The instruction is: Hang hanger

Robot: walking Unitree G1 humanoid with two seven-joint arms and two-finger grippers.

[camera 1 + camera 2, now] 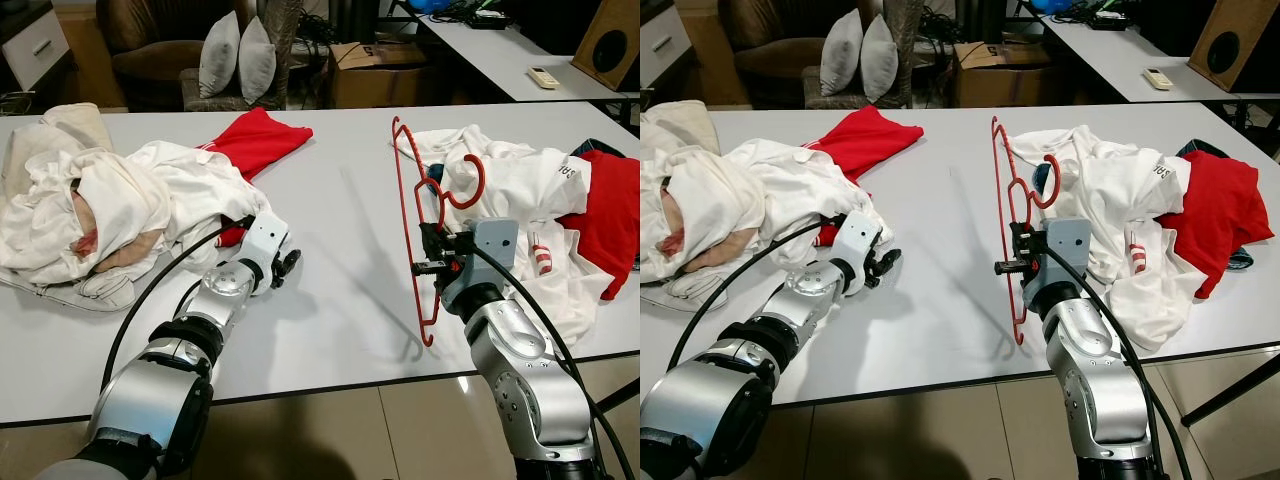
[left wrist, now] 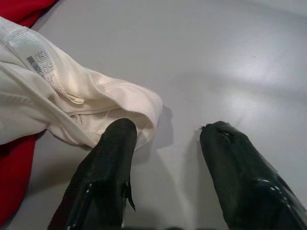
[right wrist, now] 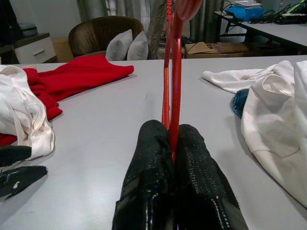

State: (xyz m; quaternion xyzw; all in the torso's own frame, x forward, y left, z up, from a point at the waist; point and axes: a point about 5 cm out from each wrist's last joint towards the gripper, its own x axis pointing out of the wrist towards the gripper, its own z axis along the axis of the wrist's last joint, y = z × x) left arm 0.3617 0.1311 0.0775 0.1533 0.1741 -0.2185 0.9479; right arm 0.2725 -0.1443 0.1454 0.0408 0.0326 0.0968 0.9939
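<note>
While my right end effector pinches the red hanger upright above the bench, my left end effector rests spread wide beside white clothes.

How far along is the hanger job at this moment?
Done: the right gripper is shut on the red hanger, holding it above the table. In hand: the left gripper sits open beside the white garment. Left: no clothing is on the hanger yet.
</note>
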